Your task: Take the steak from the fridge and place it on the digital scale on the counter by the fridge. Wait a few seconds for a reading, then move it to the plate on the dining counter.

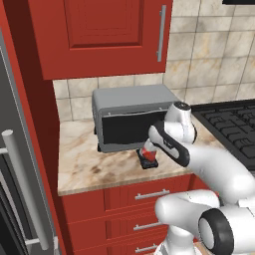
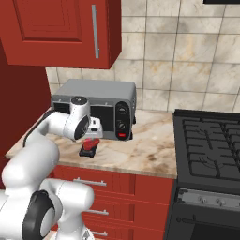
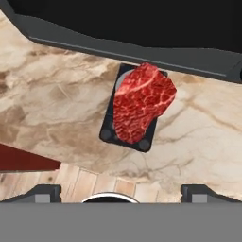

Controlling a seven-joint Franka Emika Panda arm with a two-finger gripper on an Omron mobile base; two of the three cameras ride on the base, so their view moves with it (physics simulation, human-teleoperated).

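The steak [image 3: 142, 105], red with pale marbling, lies on the small black digital scale [image 3: 108, 133], overhanging its top. Both rest on the short beige marbled counter [image 1: 84, 169], just in front of the toaster oven. In the base views the steak [image 1: 148, 151] [image 2: 92, 142] shows on the scale [image 1: 148, 163] [image 2: 86, 152] right below my hand. My gripper [image 3: 122, 191] hovers above the steak, open, its two fingertips wide apart with nothing between them. The fridge [image 1: 25, 189] with its silver bar handle stands at the far left.
A grey toaster oven [image 1: 130, 118] [image 2: 96, 105] sits at the back of the counter, close behind the scale. Red upper cabinets [image 1: 99, 35] hang above. A black stove [image 2: 211, 145] adjoins the counter on the right. Red drawers [image 1: 144, 196] run below.
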